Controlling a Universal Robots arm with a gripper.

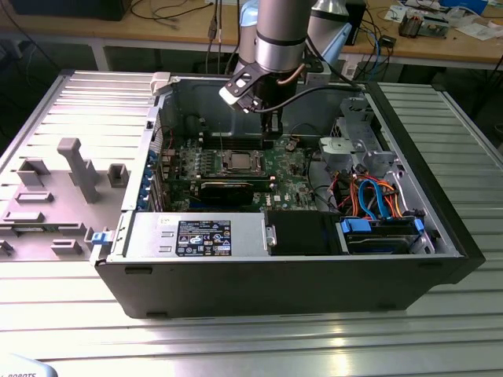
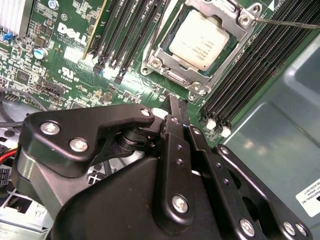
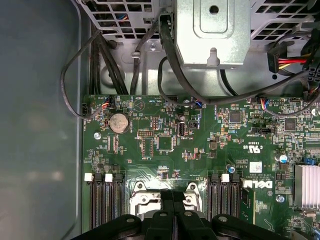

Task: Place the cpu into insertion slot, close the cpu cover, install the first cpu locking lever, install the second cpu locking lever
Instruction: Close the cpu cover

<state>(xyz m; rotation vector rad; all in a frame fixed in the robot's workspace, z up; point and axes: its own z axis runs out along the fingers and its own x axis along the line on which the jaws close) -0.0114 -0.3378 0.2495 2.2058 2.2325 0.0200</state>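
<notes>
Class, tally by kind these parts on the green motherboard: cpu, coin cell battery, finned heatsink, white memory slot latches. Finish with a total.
cpu: 1
coin cell battery: 1
finned heatsink: 1
white memory slot latches: 4
Total: 7

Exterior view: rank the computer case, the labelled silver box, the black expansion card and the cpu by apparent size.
1. computer case
2. labelled silver box
3. black expansion card
4. cpu
The silver box lies nearer the camera than the card, so its lead over the card may be partly due to nearness.
</notes>
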